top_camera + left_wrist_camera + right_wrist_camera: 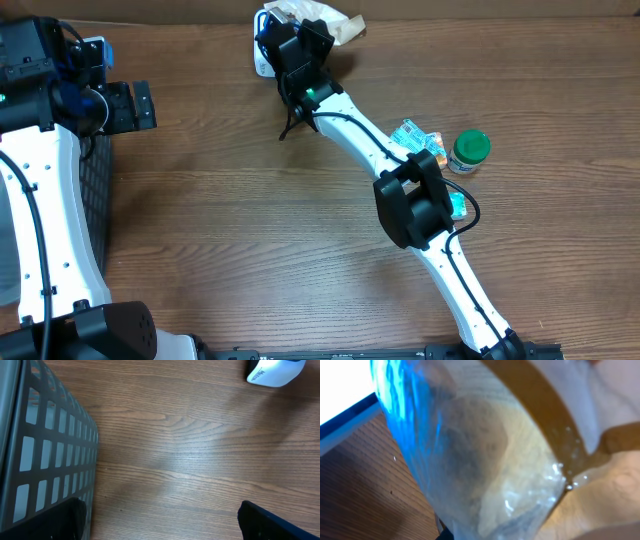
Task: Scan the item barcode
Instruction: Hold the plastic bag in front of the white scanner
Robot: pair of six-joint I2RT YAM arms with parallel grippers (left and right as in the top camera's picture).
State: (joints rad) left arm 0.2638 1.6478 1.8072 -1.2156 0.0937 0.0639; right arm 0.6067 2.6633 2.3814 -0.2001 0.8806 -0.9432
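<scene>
Wood bench (220, 220), basket (45, 460) at left. You're mid-scan: right claw (296, 30) is clenched on the bag (485, 460), right beside the scanner (263, 58). Next, I'd turn the bag until its barcode faces the scanner. Left claw (135, 105) is released, idle. Only the right wrist view shows blue glow on the bag; no barcode is visible.

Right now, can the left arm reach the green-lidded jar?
Probably not. The jar sits far right, beyond the right arm, which stretches across between it and the open left claw.

Brown wood-grain table (200, 220) (slight sheen), tan board (500, 8) along far edge.
</scene>
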